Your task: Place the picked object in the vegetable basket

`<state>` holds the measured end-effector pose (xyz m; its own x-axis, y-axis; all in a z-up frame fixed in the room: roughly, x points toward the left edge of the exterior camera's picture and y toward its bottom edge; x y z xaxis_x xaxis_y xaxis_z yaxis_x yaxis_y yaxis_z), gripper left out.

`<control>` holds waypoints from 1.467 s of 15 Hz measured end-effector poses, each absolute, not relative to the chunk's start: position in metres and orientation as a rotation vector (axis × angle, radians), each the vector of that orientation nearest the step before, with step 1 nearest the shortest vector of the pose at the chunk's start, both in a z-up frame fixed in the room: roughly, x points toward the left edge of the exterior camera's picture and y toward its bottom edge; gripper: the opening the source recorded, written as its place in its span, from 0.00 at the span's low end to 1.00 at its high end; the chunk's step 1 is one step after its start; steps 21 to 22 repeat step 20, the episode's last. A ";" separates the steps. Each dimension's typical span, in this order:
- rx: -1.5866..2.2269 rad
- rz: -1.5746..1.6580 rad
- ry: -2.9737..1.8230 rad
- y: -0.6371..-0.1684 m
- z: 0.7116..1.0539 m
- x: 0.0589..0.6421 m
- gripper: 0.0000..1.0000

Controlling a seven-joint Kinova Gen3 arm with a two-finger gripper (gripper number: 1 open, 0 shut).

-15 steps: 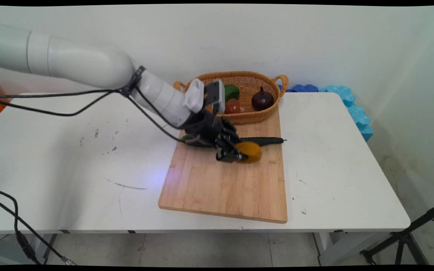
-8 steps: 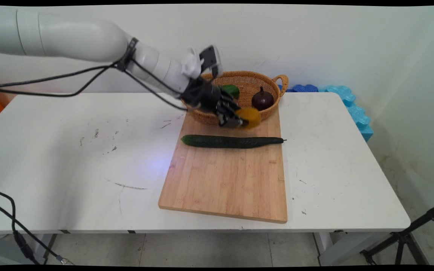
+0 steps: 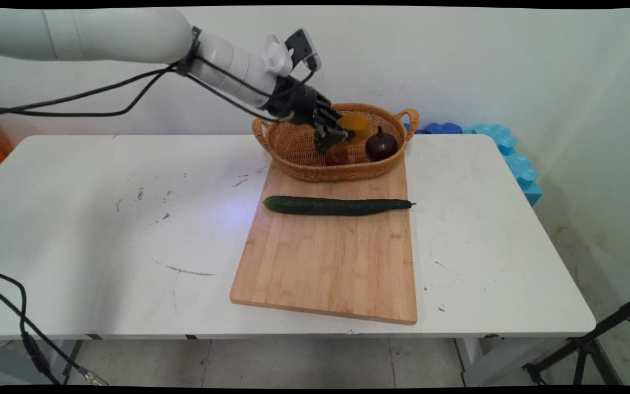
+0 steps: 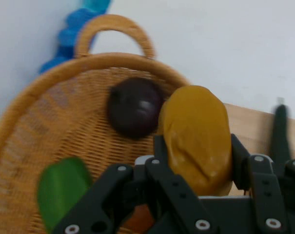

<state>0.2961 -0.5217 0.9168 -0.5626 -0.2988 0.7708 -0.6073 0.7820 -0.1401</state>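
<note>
Surface: white table [image 3: 101,230] before a pale wall; you see a light bamboo cutting board [image 3: 331,262] right of its centre.
Gripper: your black two-finger gripper [image 3: 342,134] is clamped on a rounded yellow-orange fruit-like piece [image 3: 354,126] [image 4: 198,136], held in the air over the oval woven wicker basket [image 3: 298,153] [image 4: 54,122].
Basket: stands at the board's far end; you can see a green piece [image 4: 62,187], a reddish-brown piece [image 3: 337,157] and a dark purple onion-shaped piece [image 3: 381,145] [image 4: 133,107] inside.
Board: long dark green cucumber [image 3: 337,206] lies crosswise, near the basket, apart from the gripper.
Far right: blue foam blocks [image 3: 506,153] against the wall.
</note>
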 end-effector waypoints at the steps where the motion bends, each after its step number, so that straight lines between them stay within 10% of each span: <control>1: 0.679 0.518 -2.188 -0.527 0.916 0.298 0.00; 15: 0.822 0.559 -2.114 -0.632 0.870 0.296 0.00; 16: 0.824 0.554 -2.113 -0.636 0.868 0.294 1.00; 22: 0.823 0.540 -2.111 -0.645 0.860 0.290 1.00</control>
